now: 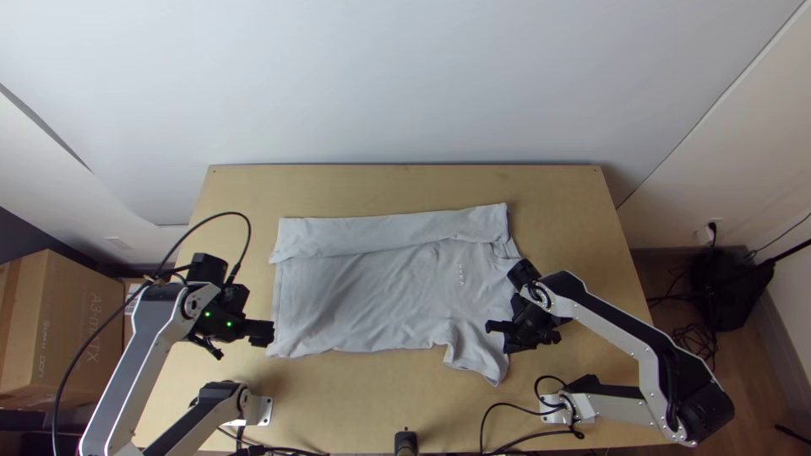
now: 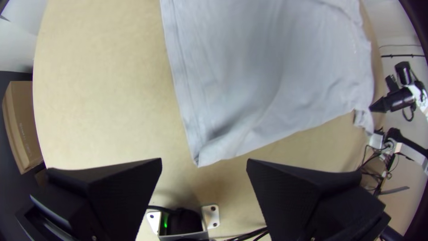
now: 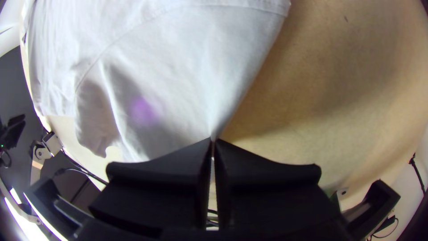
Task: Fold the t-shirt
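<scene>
Right gripper (image 3: pixel 214 139) pinched on sleeve (image 3: pixel 187 89) — left gripper (image 2: pixel 204 159) wide, empty: straddle shirt corner (image 2: pixel 206 155), close low — then lift both evenly.

– Item one?
– Table (image 1: pixel 389 186), light wood.
– Beyond its left edge?
– Cardboard boxes (image 1: pixel 84 325), brown, two.
– Near edge, middle?
– Fitting (image 1: pixel 406 441), small, black.
– Beyond the right edge?
– Floor (image 1: pixel 750 384): dark bulky object (image 1: pixel 728 294), black cables (image 1: pixel 694 339) tangled beside it. Wall (image 1: pixel 748 143): white socket (image 1: pixel 704 236), black plug (image 1: pixel 712 226) fitted.
</scene>
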### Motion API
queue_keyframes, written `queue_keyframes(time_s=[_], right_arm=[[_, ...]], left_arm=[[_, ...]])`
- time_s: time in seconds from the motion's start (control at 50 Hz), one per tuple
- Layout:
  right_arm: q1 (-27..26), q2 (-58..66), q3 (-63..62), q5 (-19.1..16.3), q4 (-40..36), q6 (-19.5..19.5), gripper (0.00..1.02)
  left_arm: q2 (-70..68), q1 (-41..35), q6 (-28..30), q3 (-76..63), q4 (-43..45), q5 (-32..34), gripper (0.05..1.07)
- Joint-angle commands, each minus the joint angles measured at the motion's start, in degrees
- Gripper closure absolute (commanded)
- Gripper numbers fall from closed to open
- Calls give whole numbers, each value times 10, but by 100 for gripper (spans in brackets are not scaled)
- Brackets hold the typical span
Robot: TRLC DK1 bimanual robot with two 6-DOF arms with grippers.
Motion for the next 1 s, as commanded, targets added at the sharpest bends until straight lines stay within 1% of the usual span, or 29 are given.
queue_keyframes(time_s=[0.0,0.06,0.4,0.62,0.74,0.78,0.82,0.88,0.94,0.96,0.98], right_arm=[[4,-15,6,-2,-17,9,100],[3,-15,11,-2,-21,9,100],[-1,-17,27,-2,-34,9,100],[-13,-31,28,-2,-42,9,100],[-22,-37,29,-2,-51,8,100],[-25,-41,28,-2,-54,6,100],[-28,-46,27,-2,-55,6,100],[-32,-52,27,-2,-56,6,100],[-36,-59,27,-2,-58,7,100],[-39,-61,27,-2,-60,7,100],[-41,-62,27,-2,-62,6,100]], left_arm=[[10,-38,-4,-34,-6,-38,15],[21,-60,-19,-43,-5,-44,15],[111,-126,-55,-59,13,-47,16],[190,-139,-59,-52,41,-47,16],[207,-139,-60,-54,66,-47,28],[207,-139,-60,-54,74,-47,37],[207,-139,-60,-55,85,-47,48],[208,-138,-52,-57,104,-47,56],[214,-139,-44,-61,107,-47,75],[216,-139,-43,-61,107,-47,85],[216,-139,-41,-62,107,-47,99]])
